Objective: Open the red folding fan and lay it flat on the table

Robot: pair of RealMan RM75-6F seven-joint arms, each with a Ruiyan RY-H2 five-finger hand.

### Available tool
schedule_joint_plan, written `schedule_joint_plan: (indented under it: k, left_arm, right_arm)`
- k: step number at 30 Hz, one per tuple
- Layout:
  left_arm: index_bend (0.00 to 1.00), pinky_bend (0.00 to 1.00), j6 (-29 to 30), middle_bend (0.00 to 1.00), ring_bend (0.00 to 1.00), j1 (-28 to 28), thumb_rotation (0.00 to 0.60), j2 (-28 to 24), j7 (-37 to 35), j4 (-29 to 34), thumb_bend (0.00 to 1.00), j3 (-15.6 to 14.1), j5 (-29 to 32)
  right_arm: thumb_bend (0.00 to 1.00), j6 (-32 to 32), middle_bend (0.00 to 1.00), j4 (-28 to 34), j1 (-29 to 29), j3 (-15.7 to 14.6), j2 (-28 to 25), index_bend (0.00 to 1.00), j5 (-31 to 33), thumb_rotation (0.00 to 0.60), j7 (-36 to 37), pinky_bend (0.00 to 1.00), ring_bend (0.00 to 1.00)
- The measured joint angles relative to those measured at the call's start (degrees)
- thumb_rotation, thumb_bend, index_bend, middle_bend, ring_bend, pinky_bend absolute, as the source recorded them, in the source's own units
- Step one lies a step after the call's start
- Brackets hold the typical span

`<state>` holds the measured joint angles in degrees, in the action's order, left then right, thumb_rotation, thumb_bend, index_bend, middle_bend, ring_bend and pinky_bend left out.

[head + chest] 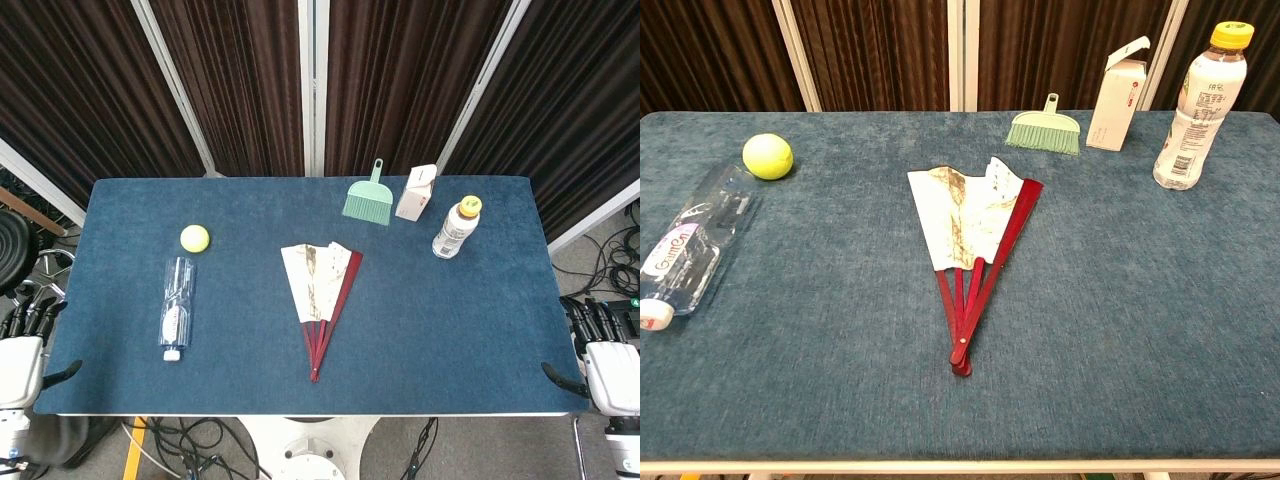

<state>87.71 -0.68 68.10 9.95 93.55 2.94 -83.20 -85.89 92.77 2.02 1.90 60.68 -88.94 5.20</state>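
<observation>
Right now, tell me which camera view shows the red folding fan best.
The chest view: the red folding fan fills more of the frame there, so its red ribs, pivot end and marked paper leaf read clearly, only partly spread. The head view shows the fan whole from above, smaller, lying mid-table with its pivot toward the near edge.

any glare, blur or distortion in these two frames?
Head view: even light, sharp, soft shadows only; table edges bow slightly, and both hands are cropped at the borders. Chest view: the fan is sharp, mild sheen on the lying bottle, no hands shown.
</observation>
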Motion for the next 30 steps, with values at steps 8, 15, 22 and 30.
schedule_joint_plan:
  k: [8,15,22,30]
  left_arm:
    - [0.19,0.13,-1.7,0.14,0.05,-0.5,0.6,-0.4,0.7,0.7,0.0,0.1,2.2]
    - [0.19,0.13,-1.3,0.14,0.05,-0.7,0.6,-0.8,1.1,1.4,0.0,0.5,2.3]
    - [0.19,0.13,-0.3,0.14,0.05,-0.4,0.6,-0.8,1.3,1.5,0.0,0.6,2.3]
    - [0.19,0.13,-0.3,0.14,0.05,-0.6,0.6,-0.6,1.8,1.9,0.0,0.7,2.4]
  right_arm:
    - [0.09,2.3,0.1,0.2,1.5,0.1,0.1,0.0,0.4,0.6,-0.7,0.01,0.0]
    - [0.09,2.9,0.1,0.2,2.2,0.0,0.1,0.0,-0.4,0.6,-0.6,0.01,0.0]
    - [0.11,3.7,0.15,0.3,3.9,0.0,-0.1,0.1,-2.7,0.6,0.3,0.01,0.0]
    - [0.12,13.0,0.3,-0.3,13.1,0.9,0.8,0.31,-7.6,0.6,-0.1,0.01,0.0]
